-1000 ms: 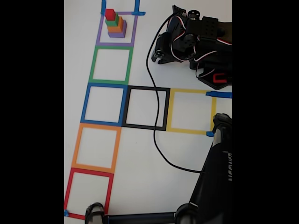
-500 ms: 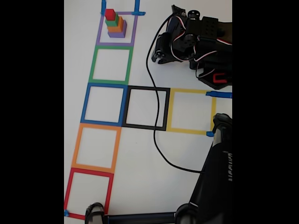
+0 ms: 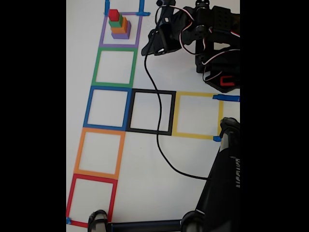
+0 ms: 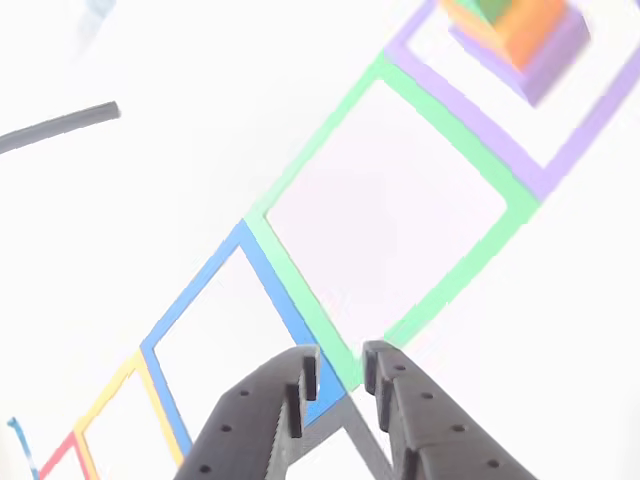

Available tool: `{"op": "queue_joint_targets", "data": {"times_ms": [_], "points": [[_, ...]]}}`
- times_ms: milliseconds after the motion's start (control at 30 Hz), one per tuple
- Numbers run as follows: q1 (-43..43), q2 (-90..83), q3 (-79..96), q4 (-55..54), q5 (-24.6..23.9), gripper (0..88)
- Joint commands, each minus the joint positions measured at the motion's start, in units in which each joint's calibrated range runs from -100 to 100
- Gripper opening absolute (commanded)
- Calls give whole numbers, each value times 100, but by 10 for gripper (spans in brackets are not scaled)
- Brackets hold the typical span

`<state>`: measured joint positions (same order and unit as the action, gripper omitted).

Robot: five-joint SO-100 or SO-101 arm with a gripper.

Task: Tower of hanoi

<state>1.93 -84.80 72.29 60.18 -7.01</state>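
Observation:
The tower of hanoi stands as one stack inside the purple tape square at the top left of the fixed view: red cube [image 3: 114, 14] on top, then green cube [image 3: 115, 22], orange cube [image 3: 119, 26] and purple cube [image 3: 121, 34] at the bottom. In the other view the orange cube [image 4: 520, 25] and purple cube [image 4: 562, 55] show at the top right corner, cut off by the frame. My gripper [image 3: 147, 47] hangs to the right of the stack, apart from it. Its two dark fingers [image 4: 342, 365] stand partly open with a clear gap and nothing held.
A column of tape squares runs down the white table: green [image 3: 115, 49], blue [image 3: 108, 88], orange [image 3: 99, 129], red [image 3: 91, 178]; black [image 3: 151, 91] and yellow [image 3: 197, 94] squares branch right. A black cable [image 3: 159, 140] crosses the table. A dark stand [image 3: 224, 183] fills the bottom right.
The arm has swung up and to the left, bringing the gripper closer to the stack, and the cable has shifted with it. The cubes have not moved.

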Motion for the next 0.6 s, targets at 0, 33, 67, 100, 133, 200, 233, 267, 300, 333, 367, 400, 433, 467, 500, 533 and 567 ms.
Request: {"op": "queue_joint_targets", "data": {"times_ms": [0, 33, 67, 100, 133, 200, 233, 267, 300, 333, 367, 400, 433, 467, 500, 533, 567], "points": [[162, 1161, -1674, -99, 3871, 11], [171, 1411, -1965, -155, 4615, 11], [181, 1645, -2256, -196, 5444, 11], [190, 1807, -2483, -196, 6103, 11], [181, 1904, -2629, -155, 7134, 11], [210, 2025, -2847, -180, 8199, 10], [267, 2170, -3029, -147, 8892, 10], [305, 2275, -3174, -107, 9433, 10], [344, 2340, -3247, -42, 10245, 10], [382, 2348, -3247, -91, 10617, 10], [430, 2348, -3238, -172, 10701, 10], [468, 2324, -3229, -244, 10701, 10], [497, 2308, -3220, -358, 10566, 10], [536, 2283, -3211, -447, 10313, 10], [603, 2235, -3211, -455, 10380, 10], [670, 2170, -3174, -463, 10465, 15], [756, 2106, -3120, -479, 10600, 27]]}}
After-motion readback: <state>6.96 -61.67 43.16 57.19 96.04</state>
